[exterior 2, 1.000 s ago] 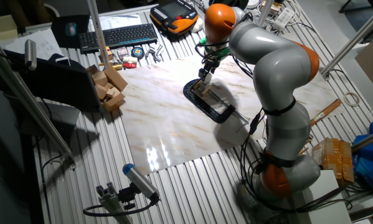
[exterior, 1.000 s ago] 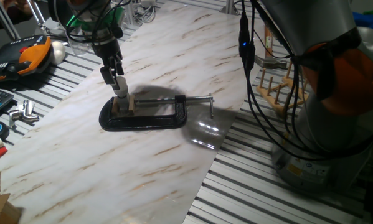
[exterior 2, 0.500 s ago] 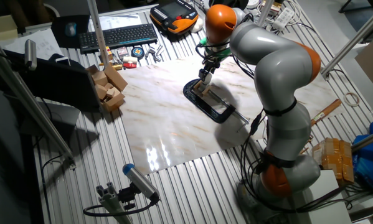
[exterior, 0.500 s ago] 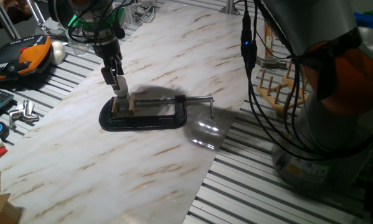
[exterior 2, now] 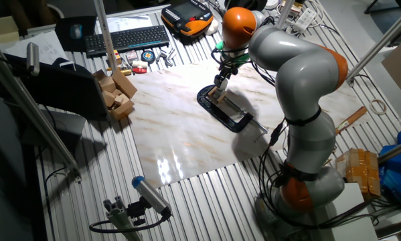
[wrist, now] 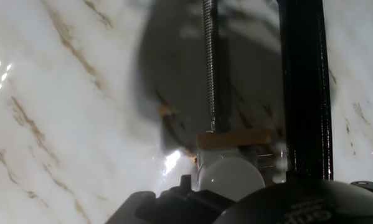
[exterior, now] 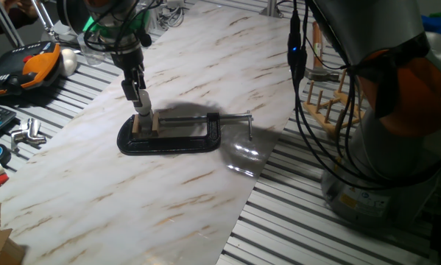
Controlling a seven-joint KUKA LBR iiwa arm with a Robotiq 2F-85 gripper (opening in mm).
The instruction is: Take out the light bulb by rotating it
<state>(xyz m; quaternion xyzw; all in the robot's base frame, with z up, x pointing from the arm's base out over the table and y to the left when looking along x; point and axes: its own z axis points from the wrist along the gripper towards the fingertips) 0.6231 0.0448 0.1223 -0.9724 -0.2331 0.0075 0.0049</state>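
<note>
Only light bulb (wrist: 231,176) top visible, holder hiding base

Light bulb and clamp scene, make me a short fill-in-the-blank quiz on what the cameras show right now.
1. The light bulb sits in a holder held by a black ____ lying flat on the marble board.
2. The claw is positioned directly ____ the bulb.
3. The clamp's threaded ____ presses a wooden block beside the bulb.

Missing words: clamp; above; screw
</note>
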